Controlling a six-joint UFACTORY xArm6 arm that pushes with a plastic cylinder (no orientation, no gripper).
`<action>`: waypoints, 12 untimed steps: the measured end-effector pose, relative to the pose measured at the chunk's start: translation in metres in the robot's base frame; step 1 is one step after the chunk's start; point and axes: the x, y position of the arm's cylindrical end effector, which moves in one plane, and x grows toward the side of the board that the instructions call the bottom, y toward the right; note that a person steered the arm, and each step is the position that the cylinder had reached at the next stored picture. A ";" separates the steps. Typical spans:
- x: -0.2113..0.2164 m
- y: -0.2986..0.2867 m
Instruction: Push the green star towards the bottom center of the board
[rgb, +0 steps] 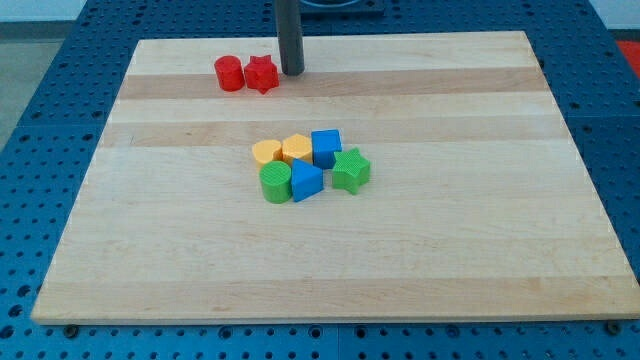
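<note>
The green star (351, 170) lies near the middle of the wooden board (450, 250), at the right end of a cluster of blocks. Left of it are a blue cube (326, 147), a blue block (306, 182), a green cylinder (276, 183), a yellow hexagon (297, 149) and a yellow block (266, 153). My tip (292, 72) rests near the view's top, just right of a red star (262, 74), well above the cluster and apart from the green star.
A red cylinder (229, 73) sits left of the red star near the board's top edge. A blue perforated table (40, 150) surrounds the board on all sides.
</note>
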 end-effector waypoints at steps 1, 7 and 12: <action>0.000 -0.020; 0.160 0.191; 0.220 0.058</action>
